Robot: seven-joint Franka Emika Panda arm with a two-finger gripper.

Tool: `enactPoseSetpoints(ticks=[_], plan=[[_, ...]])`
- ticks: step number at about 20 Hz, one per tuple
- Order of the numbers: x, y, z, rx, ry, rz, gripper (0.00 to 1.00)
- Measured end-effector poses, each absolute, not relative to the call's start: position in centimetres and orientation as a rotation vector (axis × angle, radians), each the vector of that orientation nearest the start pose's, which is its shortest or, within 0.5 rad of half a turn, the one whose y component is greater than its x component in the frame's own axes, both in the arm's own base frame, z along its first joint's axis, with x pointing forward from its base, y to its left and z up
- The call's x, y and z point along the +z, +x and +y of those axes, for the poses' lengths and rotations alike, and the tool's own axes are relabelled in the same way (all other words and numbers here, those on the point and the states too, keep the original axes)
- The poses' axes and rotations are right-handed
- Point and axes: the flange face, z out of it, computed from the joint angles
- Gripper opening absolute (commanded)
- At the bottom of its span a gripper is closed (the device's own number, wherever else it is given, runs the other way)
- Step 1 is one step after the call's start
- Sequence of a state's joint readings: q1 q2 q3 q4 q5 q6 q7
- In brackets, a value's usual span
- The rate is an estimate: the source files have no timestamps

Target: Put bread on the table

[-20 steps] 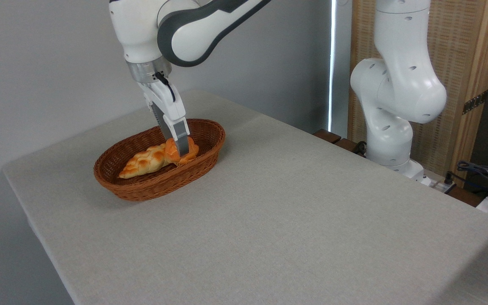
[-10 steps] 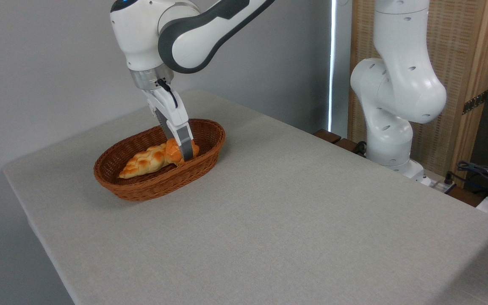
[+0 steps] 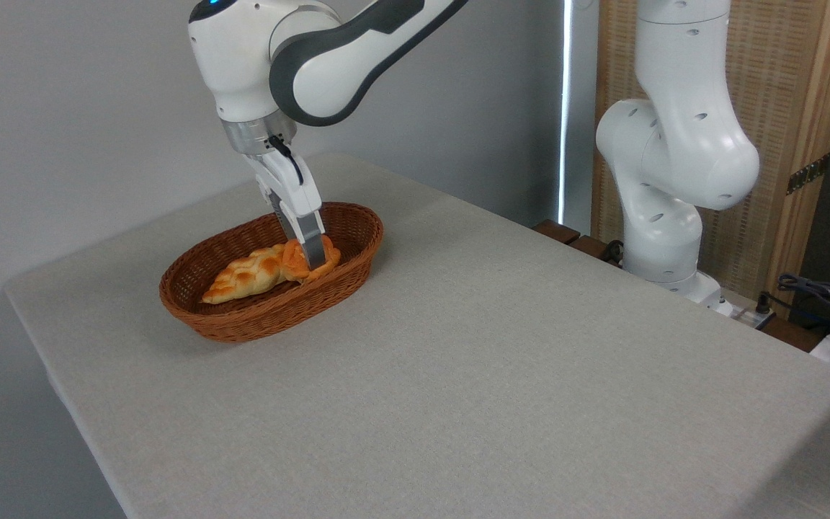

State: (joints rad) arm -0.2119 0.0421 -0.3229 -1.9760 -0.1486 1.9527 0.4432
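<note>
Grasp step: the white two-finger gripper [image 3: 312,257] is down inside the oval brown wicker basket [image 3: 271,313], fingers apparently closed on the small round orange bun [image 3: 328,256] beside the golden braided loaf [image 3: 246,274]; next, lift clear of the rim and carry it to the grey-beige fabric-covered table [image 3: 494,375].

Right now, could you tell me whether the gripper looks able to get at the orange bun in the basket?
Probably yes: the gripper is already down on the orange bun inside the basket, entering from above; the braided loaf lies alongside, not blocking.

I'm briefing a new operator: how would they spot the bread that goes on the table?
On the grey table sits a brown wicker basket. The bread lies at its right end, under the gripper: round, orange, unlike the longer golden braided loaf beside it.
</note>
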Motion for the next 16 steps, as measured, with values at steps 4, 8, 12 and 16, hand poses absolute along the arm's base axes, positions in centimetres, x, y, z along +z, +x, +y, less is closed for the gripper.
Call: enactPoseSetpoints(ticks=[4,8,12,16], plan=[[44.3,47.6,-29.2,0.116,-2.946,1.456,0.46],[44.6,47.7,-29.1,0.105,-2.947,1.455,0.47],[47.1,48.6,-29.0,0.065,-2.954,1.449,0.47],[50.7,49.9,-27.5,0.049,-2.973,1.414,0.48]])
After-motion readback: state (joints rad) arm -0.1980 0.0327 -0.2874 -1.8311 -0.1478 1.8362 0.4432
